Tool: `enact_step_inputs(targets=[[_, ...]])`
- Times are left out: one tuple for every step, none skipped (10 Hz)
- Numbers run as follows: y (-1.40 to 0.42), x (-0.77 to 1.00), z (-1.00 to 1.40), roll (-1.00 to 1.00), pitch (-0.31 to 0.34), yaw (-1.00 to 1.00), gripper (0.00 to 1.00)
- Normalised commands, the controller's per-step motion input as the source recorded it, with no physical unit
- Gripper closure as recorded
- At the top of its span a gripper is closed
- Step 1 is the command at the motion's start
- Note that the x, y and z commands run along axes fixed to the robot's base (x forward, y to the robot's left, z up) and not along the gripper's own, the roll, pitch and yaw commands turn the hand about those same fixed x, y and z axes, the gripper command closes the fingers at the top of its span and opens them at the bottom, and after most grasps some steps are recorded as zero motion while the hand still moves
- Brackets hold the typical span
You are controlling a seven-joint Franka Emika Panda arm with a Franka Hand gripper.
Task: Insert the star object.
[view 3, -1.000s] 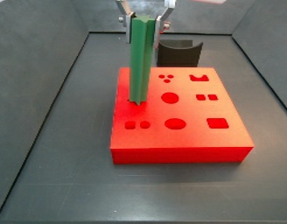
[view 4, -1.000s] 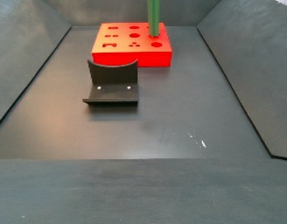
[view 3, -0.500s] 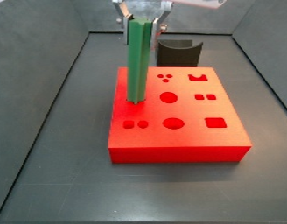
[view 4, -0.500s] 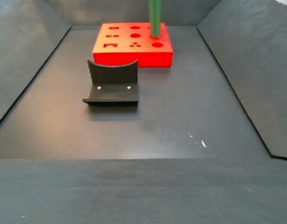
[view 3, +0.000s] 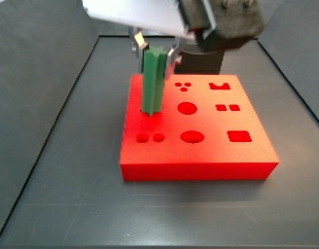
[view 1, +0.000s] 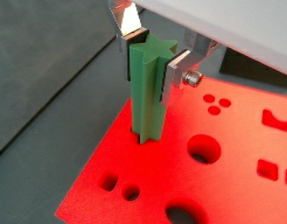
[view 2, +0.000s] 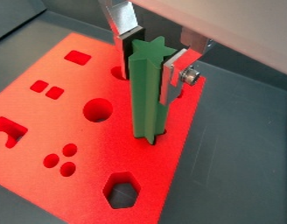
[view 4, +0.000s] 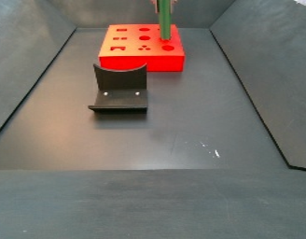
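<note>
The star object (view 3: 151, 83) is a long green bar with a star-shaped top. It stands upright with its lower end in a hole near the middle of one edge of the red block (view 3: 221, 146). My gripper (view 3: 153, 44) is shut on its upper part. In both wrist views the silver fingers (view 1: 177, 66) press the bar (view 1: 146, 96) from two sides, and the gripper (view 2: 147, 59) sits at the star's top (view 2: 146, 96). In a side view the bar (view 4: 164, 21) shows above the block (view 4: 118, 58); only the gripper's fingertips are in frame there.
The red block (view 2: 52, 114) has several other shaped holes: round, square, hexagon. The dark fixture (view 4: 119, 89) stands on the floor just beside the block, partly hidden behind the arm in a side view (view 3: 208, 60). Grey walls enclose the dark floor (view 4: 156, 140).
My gripper and arm have come down lower over the red block. Less of the green bar shows above the block than before; its foot stays at the same hole.
</note>
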Motion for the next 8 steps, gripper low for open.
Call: enact_step_inputs(targets=[[0.00,0.00,-0.79,0.00,0.000,-0.27,1.00],[0.00,-0.05,-0.82,-0.01,-0.033,-0.24,1.00],[0.00,-0.15,-0.76,-0.01,-0.067,-0.24,1.00],[0.00,-0.11,-0.53,-0.03,-0.049,-0.18,1.00],[-0.03,0.00,-0.11,0.00,0.000,0.00,1.00],[0.02,0.12,-0.68,-0.09,0.021,0.09,1.00],[0.10,0.13,-0.68,-0.22,0.040,0.39,1.00],[0.09,0.11,-0.73,-0.19,0.013,0.40,1.00]])
